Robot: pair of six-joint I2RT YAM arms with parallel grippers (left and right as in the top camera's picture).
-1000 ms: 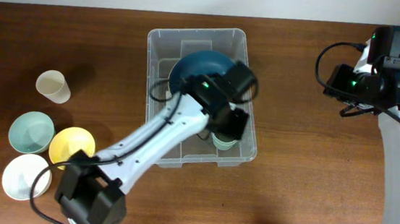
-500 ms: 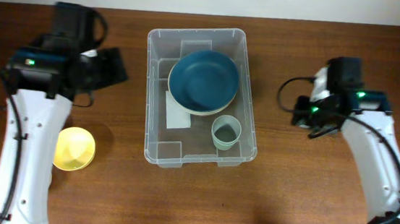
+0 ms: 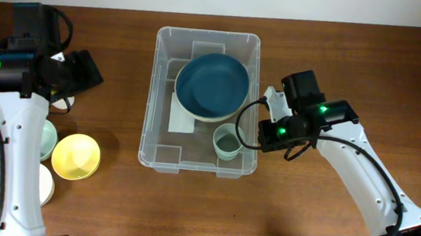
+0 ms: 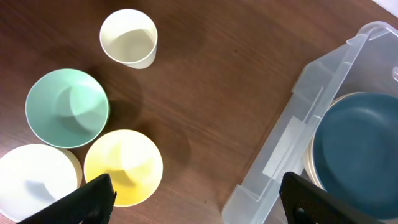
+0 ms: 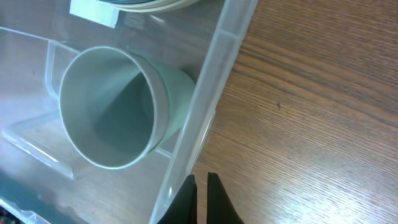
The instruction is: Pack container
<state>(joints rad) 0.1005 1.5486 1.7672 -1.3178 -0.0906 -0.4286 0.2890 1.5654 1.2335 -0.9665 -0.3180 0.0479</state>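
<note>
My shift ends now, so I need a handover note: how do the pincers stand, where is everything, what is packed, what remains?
Left pincer: open, empty, over the table left of the container.
Right pincer: fingertips nearly together at the container's right rim; whether it pinches the rim is unclear.
Packed: blue bowl, pale green cup.
To pack: cream cup, green bowl, yellow bowl, white bowl, all on the table.

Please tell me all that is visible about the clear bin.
The bin is clear plastic, rectangular, round-rimmed, lidless, upright on the table. It holds a blue bowl nested in a cream bowl, a green cup and a white label on its base. The right pincer is at its right wall; contact is unclear.
</note>
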